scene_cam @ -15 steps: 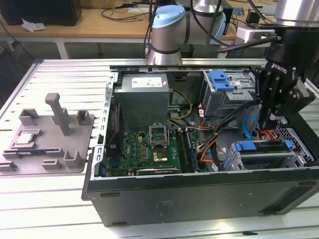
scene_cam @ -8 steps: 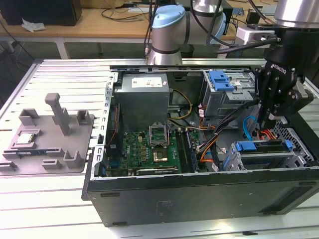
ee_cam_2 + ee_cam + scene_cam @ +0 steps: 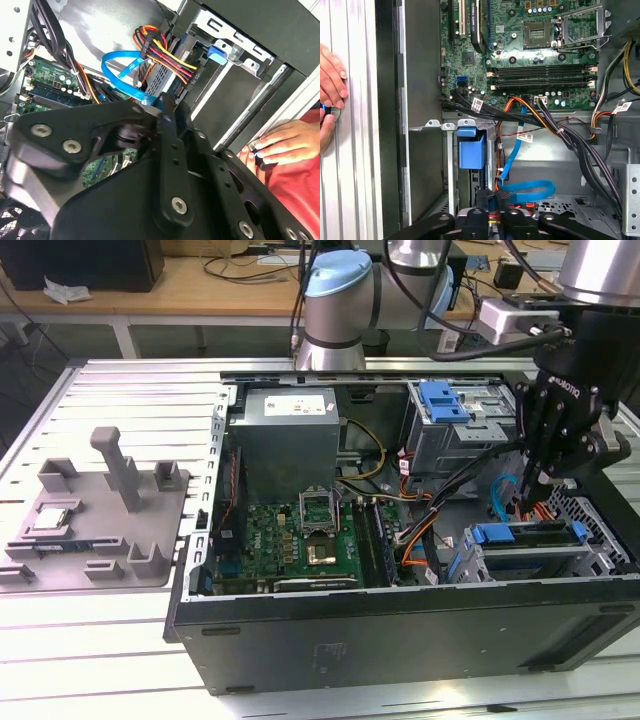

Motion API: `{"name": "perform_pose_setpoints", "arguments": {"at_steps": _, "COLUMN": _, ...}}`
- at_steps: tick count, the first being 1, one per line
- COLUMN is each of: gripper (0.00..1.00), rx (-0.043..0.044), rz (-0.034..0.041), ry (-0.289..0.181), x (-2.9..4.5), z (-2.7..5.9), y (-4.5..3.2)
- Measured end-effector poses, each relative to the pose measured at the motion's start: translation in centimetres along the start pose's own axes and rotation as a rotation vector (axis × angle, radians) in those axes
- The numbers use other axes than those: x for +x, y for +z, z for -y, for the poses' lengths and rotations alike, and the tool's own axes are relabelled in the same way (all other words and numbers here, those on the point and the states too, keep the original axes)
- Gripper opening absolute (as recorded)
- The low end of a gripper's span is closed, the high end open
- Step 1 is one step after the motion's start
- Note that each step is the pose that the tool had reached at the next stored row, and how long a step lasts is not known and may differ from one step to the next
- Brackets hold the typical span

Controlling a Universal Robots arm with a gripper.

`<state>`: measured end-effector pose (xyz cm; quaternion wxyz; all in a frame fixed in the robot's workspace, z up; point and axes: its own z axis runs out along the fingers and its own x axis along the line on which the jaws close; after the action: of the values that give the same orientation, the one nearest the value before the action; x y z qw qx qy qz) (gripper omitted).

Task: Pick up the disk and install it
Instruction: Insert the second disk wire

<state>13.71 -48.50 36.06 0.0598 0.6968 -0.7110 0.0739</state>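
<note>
In the exterior view the disk [image 3: 535, 537] lies flat in the lower drive cage at the right of the open computer case, a blue carrier frame running along its edge. My gripper [image 3: 532, 492] hangs just above it among red, orange and blue cables, its black fingers drawn together to a point with nothing seen between them. In the second wrist view the gripper [image 3: 159, 107] points at a grey drive end [image 3: 161, 75] where a blue ribbon cable [image 3: 120, 70] and a red-yellow-black cable bundle [image 3: 167, 52] meet.
A blue latch tab [image 3: 471, 150] tops the grey cage beside the case wall. A second cage with blue tabs [image 3: 447, 402] stands behind. The motherboard [image 3: 300, 540] lies in the left half of the case in the exterior view. A person's hand [image 3: 331, 80] rests outside the case wall. A grey fixture [image 3: 95, 520] holds a small chip.
</note>
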Motion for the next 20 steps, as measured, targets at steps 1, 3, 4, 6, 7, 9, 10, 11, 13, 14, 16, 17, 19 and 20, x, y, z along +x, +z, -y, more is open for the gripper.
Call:
{"name": "perform_pose_setpoints", "arguments": {"at_steps": 1, "gripper": 0.16, "rx": -0.0001, "rz": 0.0036, "ry": 0.000, "x": 0.07, "z": 0.00, "y": 0.02}}
{"name": "perform_pose_setpoints", "arguments": {"at_steps": 3, "gripper": 0.16, "rx": -0.0002, "rz": 0.0083, "ry": 0.000, "x": 0.13, "z": 0.00, "y": 0.02}}
{"name": "perform_pose_setpoints", "arguments": {"at_steps": 4, "gripper": 0.16, "rx": -0.0002, "rz": 0.0120, "ry": 0.000, "x": 0.18, "z": 0.00, "y": 0.03}}
{"name": "perform_pose_setpoints", "arguments": {"at_steps": 6, "gripper": 0.16, "rx": -0.0005, "rz": 0.0222, "ry": 0.000, "x": 0.28, "z": 0.00, "y": 0.06}}
{"name": "perform_pose_setpoints", "arguments": {"at_steps": 7, "gripper": 0.16, "rx": -0.0007, "rz": 0.0316, "ry": 0.001, "x": 0.37, "z": 0.01, "y": 0.07}}
{"name": "perform_pose_setpoints", "arguments": {"at_steps": 9, "gripper": 0.16, "rx": -0.0008, "rz": 0.0400, "ry": 0.001, "x": 0.50, "z": 0.01, "y": 0.09}}
{"name": "perform_pose_setpoints", "arguments": {"at_steps": 10, "gripper": 0.16, "rx": -0.0008, "rz": 0.0401, "ry": 0.001, "x": 0.50, "z": 0.01, "y": 0.09}}
{"name": "perform_pose_setpoints", "arguments": {"at_steps": 11, "gripper": 0.16, "rx": -0.0008, "rz": 0.0402, "ry": 0.000, "x": 0.50, "z": 0.01, "y": 0.09}}
{"name": "perform_pose_setpoints", "arguments": {"at_steps": 13, "gripper": 0.16, "rx": -0.0008, "rz": 0.0402, "ry": 0.000, "x": 0.52, "z": 0.01, "y": 0.09}}
{"name": "perform_pose_setpoints", "arguments": {"at_steps": 14, "gripper": 0.16, "rx": -0.0008, "rz": 0.0402, "ry": 0.000, "x": 0.52, "z": 0.01, "y": 0.09}}
{"name": "perform_pose_setpoints", "arguments": {"at_steps": 16, "gripper": 0.16, "rx": -0.0008, "rz": 0.0402, "ry": 0.000, "x": 0.52, "z": 0.01, "y": 0.09}}
{"name": "perform_pose_setpoints", "arguments": {"at_steps": 17, "gripper": 0.16, "rx": -0.0008, "rz": 0.0401, "ry": 0.000, "x": 0.53, "z": 0.01, "y": 0.09}}
{"name": "perform_pose_setpoints", "arguments": {"at_steps": 19, "gripper": 0.16, "rx": -0.0008, "rz": 0.0402, "ry": 0.001, "x": 0.53, "z": 0.01, "y": 0.09}}
{"name": "perform_pose_setpoints", "arguments": {"at_steps": 20, "gripper": 0.16, "rx": -0.0008, "rz": 0.0402, "ry": 0.001, "x": 0.53, "z": 0.04, "y": 0.09}}
